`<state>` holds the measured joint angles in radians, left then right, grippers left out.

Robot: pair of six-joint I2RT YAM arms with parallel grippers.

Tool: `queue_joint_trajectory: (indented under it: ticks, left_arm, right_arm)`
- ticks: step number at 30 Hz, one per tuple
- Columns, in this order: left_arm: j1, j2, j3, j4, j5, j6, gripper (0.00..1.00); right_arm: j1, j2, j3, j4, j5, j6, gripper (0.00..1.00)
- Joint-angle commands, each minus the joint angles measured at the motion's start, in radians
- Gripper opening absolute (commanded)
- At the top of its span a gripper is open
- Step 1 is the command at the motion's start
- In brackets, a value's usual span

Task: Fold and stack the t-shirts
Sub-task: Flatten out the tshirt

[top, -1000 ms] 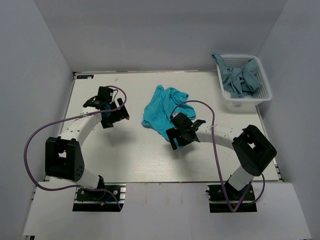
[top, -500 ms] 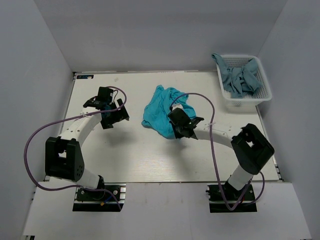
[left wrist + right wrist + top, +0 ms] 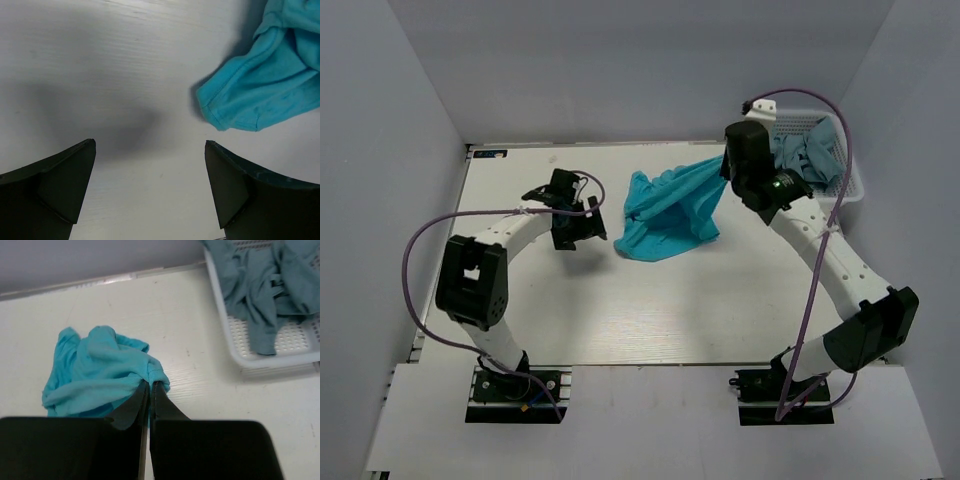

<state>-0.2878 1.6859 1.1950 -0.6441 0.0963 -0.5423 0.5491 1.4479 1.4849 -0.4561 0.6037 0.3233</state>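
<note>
Turquoise t-shirt [image 3: 670, 205]: bunched mid-table, one edge pulled up toward the far right, the rest lying on the table [image 3: 620, 310]. My left gripper [image 3: 150, 145] hangs just beside the near-left hem, jaws spread wide, holding nothing. My right gripper [image 3: 149, 386] is clenched on a pinch of the fabric, raised near the basket [image 3: 260, 362]. Depth of the pinch is unclear; it looks like a thin fold. Risk: the fold slips out under the shirt's weight, or the raised cloth snags the basket rim and drags the grey-blue t-shirts [image 3: 260, 295] heaped inside.
</note>
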Motion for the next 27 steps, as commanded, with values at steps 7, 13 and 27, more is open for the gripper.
queue_joint_trajectory:
  ticks: [7,13,27]
  left_arm:
    - [-0.16,0.23,0.192,0.04,-0.032,0.012,0.97]
    - [-0.269,0.29,0.226,0.119,0.014,0.024,0.97]
    - [-0.418,0.403,0.305,0.077,-0.112,-0.016,0.32]
  right_arm:
    - [-0.139,0.022,0.086,-0.092,-0.019,-0.016,0.0]
    - [-0.192,0.031,0.051,-0.092,-0.114,-0.006,0.0]
    - [-0.268,0.0,-0.003,-0.064,-0.185,0.013,0.0]
